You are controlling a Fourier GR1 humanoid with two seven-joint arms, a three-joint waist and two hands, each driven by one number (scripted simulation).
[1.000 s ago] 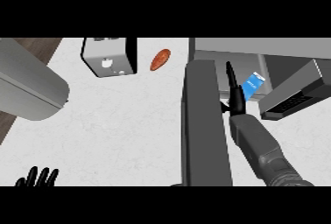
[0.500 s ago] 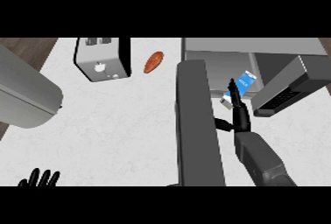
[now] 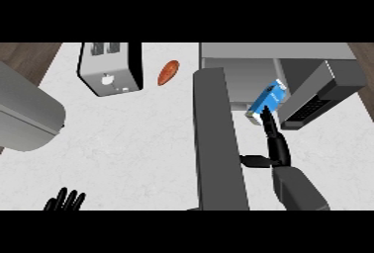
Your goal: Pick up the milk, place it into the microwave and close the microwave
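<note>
Milk is touched by straight right hand fingers from below, tilted lengthwise toward microwave; nothing is gripped.

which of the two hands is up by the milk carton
The right hand, stretched up to the blue milk carton at the open microwave. The left hand rests low at the view's bottom left.

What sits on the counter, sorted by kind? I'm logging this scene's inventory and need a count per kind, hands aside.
Microwave, door swung open: 1
Toaster: 1
Milk carton, blue, at the microwave's opening: 1
Orange-brown food item beside the toaster: 1
Large grey object at the left edge, cannot tell what it is: 1
Total: 5
</note>
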